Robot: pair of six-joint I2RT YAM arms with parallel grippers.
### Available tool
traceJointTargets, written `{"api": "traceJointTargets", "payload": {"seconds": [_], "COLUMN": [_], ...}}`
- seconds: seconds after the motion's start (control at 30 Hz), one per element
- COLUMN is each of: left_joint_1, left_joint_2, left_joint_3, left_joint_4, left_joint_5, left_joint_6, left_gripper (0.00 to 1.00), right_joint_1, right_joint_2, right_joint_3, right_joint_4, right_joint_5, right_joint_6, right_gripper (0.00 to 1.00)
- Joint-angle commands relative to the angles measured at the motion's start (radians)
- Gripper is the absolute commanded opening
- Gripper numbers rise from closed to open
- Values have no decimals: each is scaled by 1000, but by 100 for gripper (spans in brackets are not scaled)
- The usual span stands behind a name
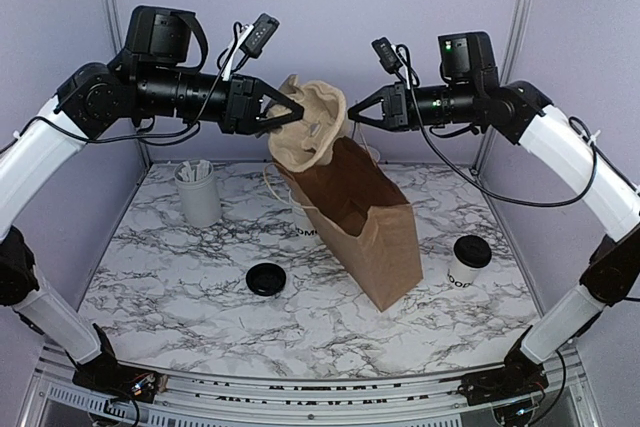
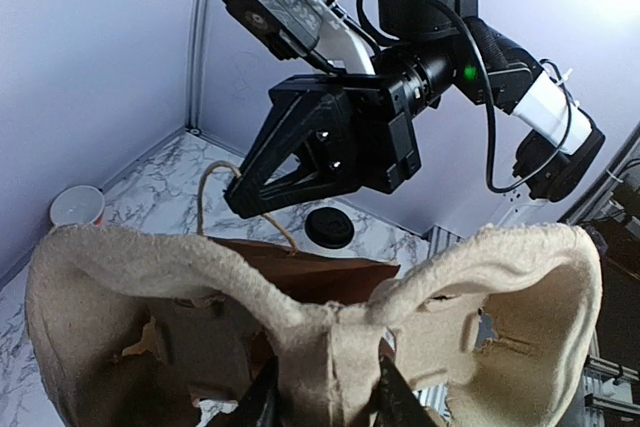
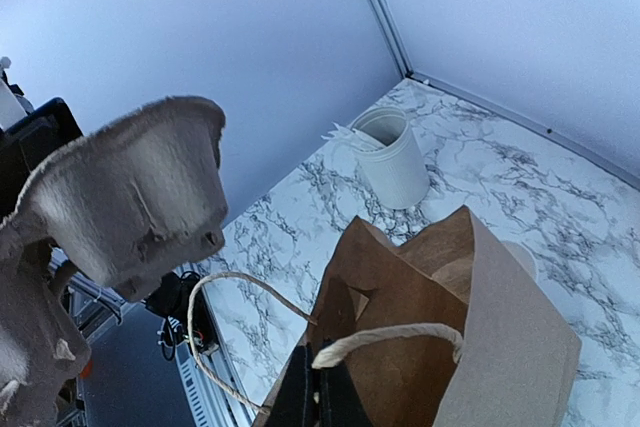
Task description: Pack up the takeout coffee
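Observation:
The takeout coffee (image 1: 468,263), a white cup with a black lid, stands on the table to the right of the brown paper bag (image 1: 366,223). My left gripper (image 1: 290,112) is shut on a pulp cup carrier (image 1: 312,125) and holds it in the air above the bag's mouth. The carrier's middle rib sits between my fingers in the left wrist view (image 2: 322,387). My right gripper (image 1: 357,112) is shut on the bag's rope handle (image 3: 390,337). The bag (image 3: 480,347) stands open.
A loose black lid (image 1: 266,279) lies left of the bag. A white holder with stirrers (image 1: 198,194) stands at the back left. A lidless white cup (image 1: 302,223) stands behind the bag's left side. A metal rail runs along the table's near edge.

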State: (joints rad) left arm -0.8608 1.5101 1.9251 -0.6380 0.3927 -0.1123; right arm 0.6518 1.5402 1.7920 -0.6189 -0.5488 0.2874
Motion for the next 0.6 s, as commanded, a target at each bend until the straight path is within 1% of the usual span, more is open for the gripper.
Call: {"api": "traceJointTargets", "payload": {"seconds": [0.0, 0.27, 0.57], "left_joint_1": [-10, -20, -20], "left_joint_2": [31, 52, 42], "left_joint_3": [27, -28, -119], "left_joint_4": [98, 150, 161], "left_joint_5": [157, 243, 280], "left_joint_6": [-51, -64, -19], "left_gripper": [29, 29, 29], "right_joint_1": [7, 6, 6], "right_joint_2": [-7, -25, -65], "right_joint_3": [52, 52, 20], "right_joint_4": [56, 83, 131], "right_joint_5": [-42, -68, -108], "right_joint_6": [20, 37, 57], "right_gripper": [0, 0, 0]}}
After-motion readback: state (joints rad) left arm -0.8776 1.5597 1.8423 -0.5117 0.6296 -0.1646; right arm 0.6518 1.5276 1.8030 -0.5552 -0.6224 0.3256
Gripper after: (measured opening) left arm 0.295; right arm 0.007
